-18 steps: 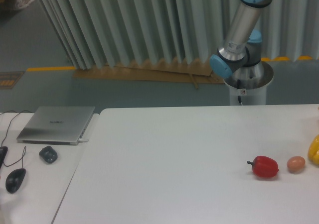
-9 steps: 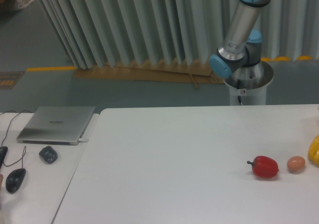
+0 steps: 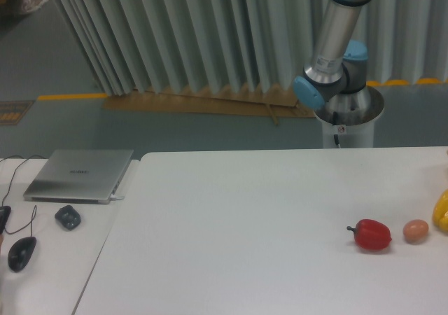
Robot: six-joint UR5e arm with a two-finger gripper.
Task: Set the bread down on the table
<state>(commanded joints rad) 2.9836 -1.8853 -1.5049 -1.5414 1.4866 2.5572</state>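
Bread and tool both out of frame, so tool state can't be told; surface (image 3: 245, 217) holds only red pepper (image 3: 372, 234), egg (image 3: 416, 231) etc., placing not done.

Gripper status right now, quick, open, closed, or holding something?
Gripper: not in view. Only the arm's lower links show, rising out of the top of the frame, so its state cannot be told, and no bread is visible.
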